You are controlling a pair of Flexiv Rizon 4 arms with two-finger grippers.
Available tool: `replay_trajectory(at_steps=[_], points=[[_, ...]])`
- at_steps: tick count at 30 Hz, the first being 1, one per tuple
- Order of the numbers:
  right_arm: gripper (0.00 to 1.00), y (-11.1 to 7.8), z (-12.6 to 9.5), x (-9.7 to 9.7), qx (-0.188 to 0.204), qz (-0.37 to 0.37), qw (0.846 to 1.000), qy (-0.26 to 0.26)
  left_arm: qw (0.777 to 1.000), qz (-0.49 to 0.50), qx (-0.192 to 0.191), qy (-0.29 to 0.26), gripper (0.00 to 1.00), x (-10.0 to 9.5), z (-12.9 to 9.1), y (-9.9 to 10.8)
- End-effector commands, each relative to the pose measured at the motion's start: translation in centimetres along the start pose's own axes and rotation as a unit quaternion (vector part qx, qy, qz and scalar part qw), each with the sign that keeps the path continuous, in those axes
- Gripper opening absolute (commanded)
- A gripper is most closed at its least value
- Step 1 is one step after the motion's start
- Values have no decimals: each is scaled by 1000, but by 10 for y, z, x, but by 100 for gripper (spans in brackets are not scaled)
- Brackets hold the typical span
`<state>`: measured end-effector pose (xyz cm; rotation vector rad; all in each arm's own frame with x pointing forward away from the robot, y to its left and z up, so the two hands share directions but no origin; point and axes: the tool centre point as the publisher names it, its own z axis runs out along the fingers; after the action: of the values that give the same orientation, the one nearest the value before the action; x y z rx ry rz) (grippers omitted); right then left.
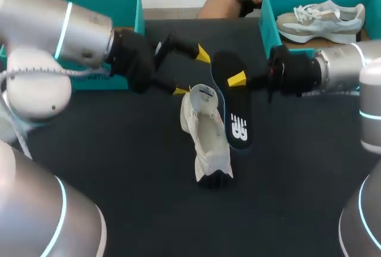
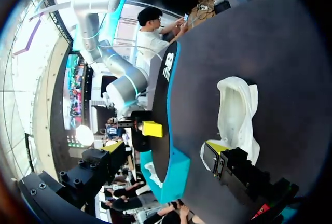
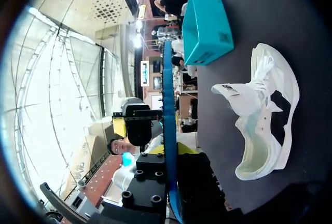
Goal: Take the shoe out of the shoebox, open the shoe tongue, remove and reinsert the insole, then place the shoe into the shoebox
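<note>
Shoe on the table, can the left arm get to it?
Probably yes. The left tool is open well above the shoe with nothing between them; the right tool holds the insole off to the other side.

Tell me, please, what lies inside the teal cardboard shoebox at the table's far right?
A grey-and-white laced sneaker lies in the teal cardboard shoebox, filling most of it; anything beneath the sneaker is covered.

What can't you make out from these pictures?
- Head view: only one of the right fingers shows; the other is under the insole.
- Head view: the inside of the left box, mostly covered by the left arm.
- Right wrist view: the insole is edge-on, so its faces are hidden.
- Left wrist view: the near end of the shoe, behind a left finger.
</note>
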<state>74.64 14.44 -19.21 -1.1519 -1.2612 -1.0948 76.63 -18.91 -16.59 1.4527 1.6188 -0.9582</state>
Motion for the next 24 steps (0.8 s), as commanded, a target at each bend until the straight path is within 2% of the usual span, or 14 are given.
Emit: replay_trajectory(at_steps=[1,12,20,21,23,24], points=[[0,-6,4,-5,-6,1,1000,8,994,1,1,-111,100,12,4,0],[0,-9,17,3,-26,-6,1000,8,994,3,-7,-113,100,25,15,4],[0,-9,29,5,-34,-9,999,9,990,13,-21,-141,100,20,28,8],[0,-9,30,5,-37,-10,999,10,990,13,-22,-142,95,19,30,9],[0,-9,32,4,-39,-12,999,11,988,13,-22,-150,78,18,33,9],[0,-10,33,4,-39,-12,999,11,988,14,-21,-152,72,18,35,9]])
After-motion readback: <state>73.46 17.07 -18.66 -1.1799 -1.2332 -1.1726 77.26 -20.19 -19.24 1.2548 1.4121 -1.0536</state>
